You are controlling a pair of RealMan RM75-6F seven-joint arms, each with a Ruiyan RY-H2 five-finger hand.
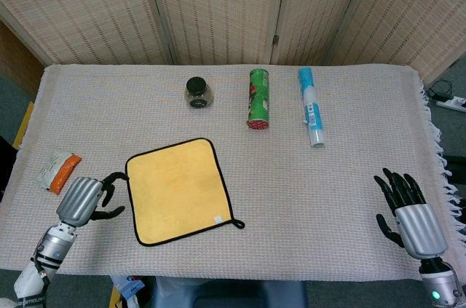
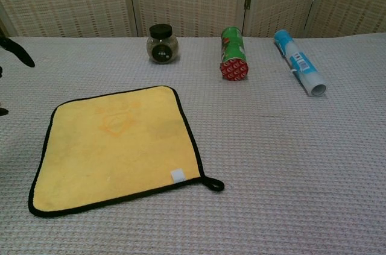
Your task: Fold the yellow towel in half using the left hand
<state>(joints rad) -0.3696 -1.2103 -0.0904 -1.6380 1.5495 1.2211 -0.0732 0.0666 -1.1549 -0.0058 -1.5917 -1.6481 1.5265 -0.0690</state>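
The yellow towel (image 1: 180, 190) with black trim lies flat and unfolded on the woven tablecloth, also seen in the chest view (image 2: 116, 146). Its hanging loop sticks out at the near right corner. My left hand (image 1: 86, 199) hovers just left of the towel's left edge, fingers apart and curved toward it, holding nothing. In the chest view only its dark fingertips (image 2: 16, 50) show at the left border. My right hand (image 1: 410, 213) is far off at the table's near right, fingers spread and empty.
A small dark-lidded jar (image 1: 197, 92), a green can lying on its side (image 1: 258, 99) and a blue-and-white tube (image 1: 311, 116) lie in a row behind the towel. An orange packet (image 1: 59, 170) sits near the left edge. The fringed table edge (image 1: 435, 133) runs along the right.
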